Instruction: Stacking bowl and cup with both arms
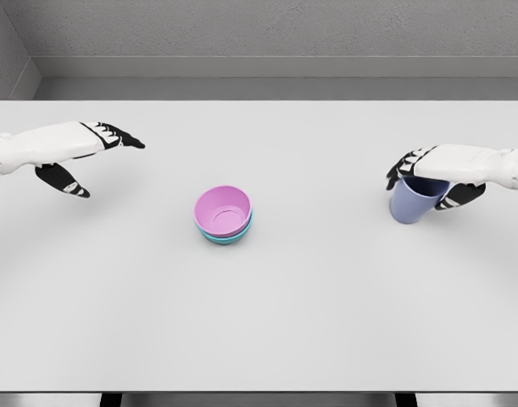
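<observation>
A pink bowl (223, 209) sits nested inside a teal bowl (227, 236) at the middle of the white table (259, 322). At the right, a periwinkle cup (414, 200) hangs tilted in my right hand (421, 174), whose black fingers curl over its rim from above. My left hand (102, 153) hovers at the far left, fingers stretched flat and thumb down, holding nothing. It is well apart from the bowls.
A grey wall runs along the far edge of the table. The table's front edge shows at the bottom of the view.
</observation>
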### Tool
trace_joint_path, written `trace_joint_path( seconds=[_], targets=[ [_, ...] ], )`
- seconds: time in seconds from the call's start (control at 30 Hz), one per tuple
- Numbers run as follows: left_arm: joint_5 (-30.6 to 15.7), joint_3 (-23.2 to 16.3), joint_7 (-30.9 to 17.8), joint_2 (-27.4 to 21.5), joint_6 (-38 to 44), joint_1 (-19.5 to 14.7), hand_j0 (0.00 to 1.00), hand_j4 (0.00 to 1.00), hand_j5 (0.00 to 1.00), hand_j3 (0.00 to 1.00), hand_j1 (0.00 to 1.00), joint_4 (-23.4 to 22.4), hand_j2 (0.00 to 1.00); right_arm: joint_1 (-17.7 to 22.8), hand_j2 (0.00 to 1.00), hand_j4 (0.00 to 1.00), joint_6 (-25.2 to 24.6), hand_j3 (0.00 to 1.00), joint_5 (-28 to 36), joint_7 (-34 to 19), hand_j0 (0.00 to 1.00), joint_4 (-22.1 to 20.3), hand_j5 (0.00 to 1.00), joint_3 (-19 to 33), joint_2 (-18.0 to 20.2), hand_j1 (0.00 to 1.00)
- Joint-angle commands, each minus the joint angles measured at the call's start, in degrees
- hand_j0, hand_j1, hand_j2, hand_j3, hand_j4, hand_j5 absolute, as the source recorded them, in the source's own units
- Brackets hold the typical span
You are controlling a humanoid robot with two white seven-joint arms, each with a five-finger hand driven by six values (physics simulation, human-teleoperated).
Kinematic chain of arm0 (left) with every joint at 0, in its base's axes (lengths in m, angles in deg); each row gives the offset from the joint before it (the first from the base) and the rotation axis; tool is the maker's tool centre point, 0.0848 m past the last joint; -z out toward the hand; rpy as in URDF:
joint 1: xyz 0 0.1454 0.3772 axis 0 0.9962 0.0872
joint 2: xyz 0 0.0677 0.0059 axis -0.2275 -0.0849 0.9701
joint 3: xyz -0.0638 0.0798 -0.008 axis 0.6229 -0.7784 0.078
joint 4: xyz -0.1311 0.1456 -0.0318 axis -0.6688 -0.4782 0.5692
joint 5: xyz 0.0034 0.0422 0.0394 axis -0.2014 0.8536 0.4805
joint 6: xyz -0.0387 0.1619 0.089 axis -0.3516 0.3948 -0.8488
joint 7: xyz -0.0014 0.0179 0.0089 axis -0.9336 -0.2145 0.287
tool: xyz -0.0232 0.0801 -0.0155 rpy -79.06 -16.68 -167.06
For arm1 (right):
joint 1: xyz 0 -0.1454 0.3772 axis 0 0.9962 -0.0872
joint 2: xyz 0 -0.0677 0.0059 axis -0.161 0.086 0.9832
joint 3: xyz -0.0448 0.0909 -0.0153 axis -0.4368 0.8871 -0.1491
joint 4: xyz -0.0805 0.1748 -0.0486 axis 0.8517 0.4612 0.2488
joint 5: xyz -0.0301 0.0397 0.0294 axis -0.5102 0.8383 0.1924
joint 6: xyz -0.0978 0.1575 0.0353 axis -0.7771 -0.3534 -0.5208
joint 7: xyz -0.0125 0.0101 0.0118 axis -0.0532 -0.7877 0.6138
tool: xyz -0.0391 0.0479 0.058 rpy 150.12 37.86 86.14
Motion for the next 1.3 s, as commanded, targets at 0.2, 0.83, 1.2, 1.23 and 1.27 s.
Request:
trace_joint_path(
  seconds=[0.2, 0.83, 1.2, 1.23, 1.27],
  targets=[
    [-0.4, 0.0, 0.0, -0.1, 0.1, 0.0, 1.00, 1.00, 1.00, 1.00, 1.00, 0.2, 1.00, -1.2, 0.66, 0.66, -0.1, 0.66, -0.3, 0.0, 0.66, -0.5, 0.66, 0.1, 0.0, 0.66],
    [-0.4, 0.0, 0.0, -0.1, 0.1, -0.1, 1.00, 1.00, 1.00, 1.00, 1.00, 0.2, 1.00, -4.1, 0.65, 0.65, 0.3, 0.65, -0.1, 0.0, 0.65, -0.7, 0.65, 2.0, -1.2, 0.65],
    [-0.4, 0.0, 0.0, -0.2, 0.1, -0.1, 1.00, 1.00, 1.00, 1.00, 1.00, 0.2, 1.00, -4.9, 0.64, 0.64, 0.2, 0.64, 0.1, 0.0, 0.64, -5.8, 0.64, 3.4, -1.3, 0.64],
    [-0.4, 0.0, 0.1, -0.2, 0.1, -0.1, 1.00, 1.00, 1.00, 1.00, 1.00, 0.2, 1.00, -5.1, 0.64, 0.64, 0.2, 0.64, 0.2, 0.0, 0.64, -6.0, 0.64, 3.4, -1.4, 0.64],
    [-0.4, 0.0, 0.0, -0.2, 0.1, -0.1, 1.00, 1.00, 1.00, 1.00, 1.00, 0.2, 1.00, -5.4, 0.64, 0.64, 0.2, 0.64, 0.2, 0.0, 0.64, -6.6, 0.64, 3.4, -2.4, 0.64]
  ],
)
